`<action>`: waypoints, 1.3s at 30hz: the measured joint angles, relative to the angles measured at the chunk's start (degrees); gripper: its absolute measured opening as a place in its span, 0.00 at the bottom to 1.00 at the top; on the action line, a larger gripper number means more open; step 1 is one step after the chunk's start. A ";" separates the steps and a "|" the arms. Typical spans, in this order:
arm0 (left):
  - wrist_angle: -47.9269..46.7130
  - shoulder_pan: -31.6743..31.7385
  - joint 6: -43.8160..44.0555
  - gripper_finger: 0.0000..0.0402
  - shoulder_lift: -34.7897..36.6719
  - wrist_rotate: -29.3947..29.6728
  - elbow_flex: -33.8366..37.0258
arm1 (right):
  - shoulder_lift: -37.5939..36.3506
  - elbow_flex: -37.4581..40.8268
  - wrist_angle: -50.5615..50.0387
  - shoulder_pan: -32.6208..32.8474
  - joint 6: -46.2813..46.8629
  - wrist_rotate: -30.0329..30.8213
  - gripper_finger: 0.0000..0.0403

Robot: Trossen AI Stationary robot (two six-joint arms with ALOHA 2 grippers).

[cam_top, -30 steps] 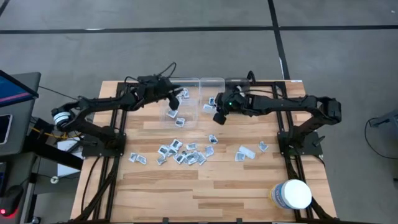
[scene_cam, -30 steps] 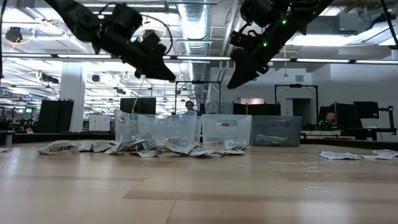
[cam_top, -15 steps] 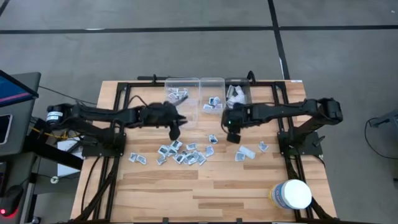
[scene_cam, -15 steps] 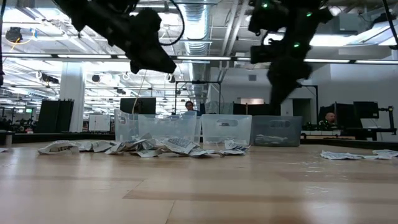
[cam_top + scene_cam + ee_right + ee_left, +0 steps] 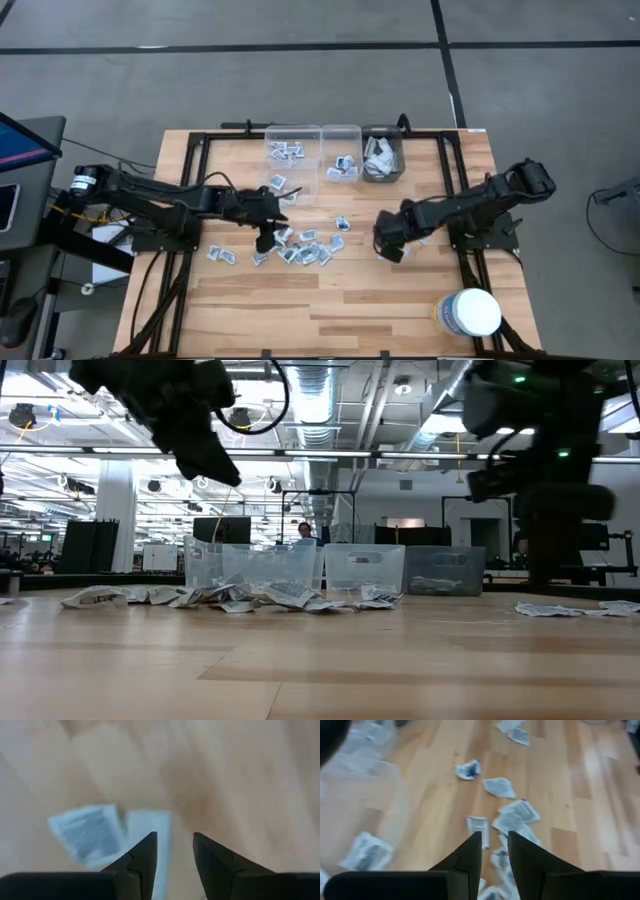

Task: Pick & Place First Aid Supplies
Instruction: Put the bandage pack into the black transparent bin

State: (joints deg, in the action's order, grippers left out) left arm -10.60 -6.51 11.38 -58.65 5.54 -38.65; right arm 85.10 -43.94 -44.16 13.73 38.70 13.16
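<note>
Both arms hang over the scattered packets (image 5: 298,247), the left gripper (image 5: 494,851) and right gripper (image 5: 174,851) each parted and empty (2 packets lie just beneath the right), so each should straddle 1 packet squarely before pinching.

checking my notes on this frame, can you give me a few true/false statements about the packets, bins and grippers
1. The left gripper hangs over the packet pile with open, empty fingers. True.
2. The right gripper is shut on a packet. False: its fingers stand apart with nothing between them, above two packets on the wood.
3. The three clear bins at the table's far edge are all empty. False: each already holds supplies.
4. The white tub stands at the near right corner of the table. True.
5. The tub sits inside a bin. False: it stands on the table.
</note>
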 joint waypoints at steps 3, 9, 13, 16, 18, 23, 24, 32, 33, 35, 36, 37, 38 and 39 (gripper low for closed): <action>0.06 -2.06 0.98 0.23 1.21 0.00 1.28 | 0.00 0.28 -0.86 4.10 3.49 -2.39 0.30; 1.49 -3.75 2.26 0.23 2.89 0.50 4.59 | -0.01 0.24 -1.76 12.58 6.07 -5.07 0.30; 2.73 -3.72 2.42 0.23 3.16 0.70 5.20 | 0.48 0.26 -2.26 16.37 6.43 -3.07 0.30; 5.59 -3.71 2.42 0.23 3.18 0.66 5.78 | 0.50 0.24 -2.12 16.82 7.84 -1.23 0.30; 6.30 -3.71 2.42 0.23 3.18 0.66 6.14 | 0.48 0.24 -2.11 16.60 8.75 0.68 0.30; 7.56 -3.71 2.42 0.23 3.18 0.66 6.69 | 0.47 1.04 -1.27 15.82 8.96 2.07 0.30; 7.62 -3.71 2.42 0.23 3.18 0.66 6.69 | 0.46 1.85 -0.64 15.62 8.99 1.93 0.30; 8.08 -3.71 2.54 0.23 3.18 0.63 6.69 | -0.06 10.84 11.44 14.95 10.44 -0.54 0.30; 8.08 -3.71 2.60 0.23 3.18 0.63 6.69 | -0.11 11.43 12.09 14.95 11.02 -0.69 0.30; 8.15 -3.69 2.62 0.23 3.15 0.62 6.69 | -0.26 12.06 12.70 14.86 11.74 0.37 0.30; 8.18 -3.71 2.62 0.23 3.14 0.63 6.69 | -0.26 12.15 12.74 14.85 11.67 0.24 0.29; 8.39 -3.71 2.62 0.23 3.14 0.60 6.69 | -0.26 12.15 12.85 14.87 10.97 -0.07 0.28; 8.60 -3.71 2.62 0.23 3.14 0.62 6.68 | -0.26 12.21 13.11 15.07 9.74 0.01 0.27; 8.63 -3.70 2.62 0.23 3.16 0.64 6.69 | -0.26 12.25 13.35 15.11 8.20 0.10 0.26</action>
State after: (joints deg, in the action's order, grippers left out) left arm -1.98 -10.21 14.00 -55.48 6.18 -31.97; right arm 84.84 -31.69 -30.81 28.83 46.89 13.26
